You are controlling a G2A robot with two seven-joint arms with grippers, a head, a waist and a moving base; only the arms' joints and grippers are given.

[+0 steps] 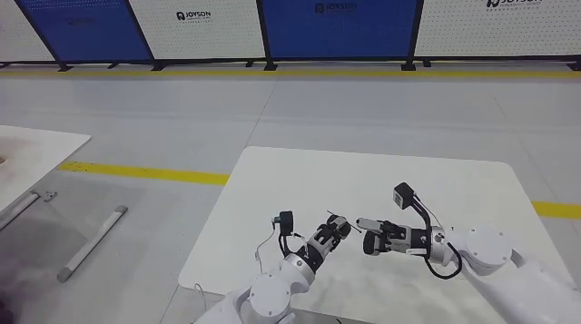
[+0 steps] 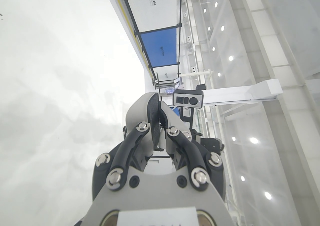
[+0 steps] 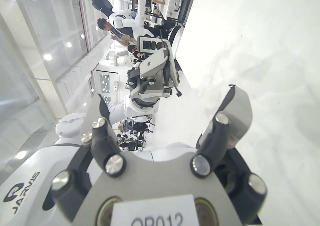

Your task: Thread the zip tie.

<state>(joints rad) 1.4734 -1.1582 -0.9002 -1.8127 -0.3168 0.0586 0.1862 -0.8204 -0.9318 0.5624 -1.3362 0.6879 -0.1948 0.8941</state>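
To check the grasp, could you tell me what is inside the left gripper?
The left gripper pinches a black zip tie; its clamped middle is hidden.

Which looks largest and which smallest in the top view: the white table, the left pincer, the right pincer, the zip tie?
1. white table, by far the largest.
2. left pincer and right pincer: about alike, so I do not rank them.
3. zip tie, a thin dark strip in the left pincer, smallest.
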